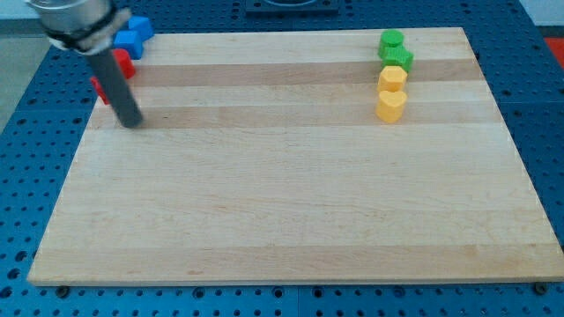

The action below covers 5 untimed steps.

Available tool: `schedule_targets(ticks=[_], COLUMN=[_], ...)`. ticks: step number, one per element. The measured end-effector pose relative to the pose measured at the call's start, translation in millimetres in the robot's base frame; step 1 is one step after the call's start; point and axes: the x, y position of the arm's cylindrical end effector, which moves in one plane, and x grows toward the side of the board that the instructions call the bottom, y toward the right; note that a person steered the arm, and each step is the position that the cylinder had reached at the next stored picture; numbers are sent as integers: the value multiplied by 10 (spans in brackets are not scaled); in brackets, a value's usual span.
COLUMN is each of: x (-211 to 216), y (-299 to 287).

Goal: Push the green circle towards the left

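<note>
The green circle point(391, 40) sits at the view's top right of the wooden board point(291, 202). Just below it lie a green star point(398, 58), a yellow block point(392, 78) and a yellow heart point(390, 106), in a column. My tip point(131, 122) rests on the board at the view's upper left, far to the left of the green circle. Beside the rod are red blocks point(122, 62) and blue blocks point(132, 35), partly hidden by it.
The board lies on a blue perforated table point(35, 176). The rod's grey mount point(75, 22) is at the view's top left corner.
</note>
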Motion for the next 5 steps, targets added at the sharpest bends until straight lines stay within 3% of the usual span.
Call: schedule_targets(ticks=[1,2,3,4,5], x=[273,569,921,46,-1173], y=[1004,2523,3564,4672,4923])
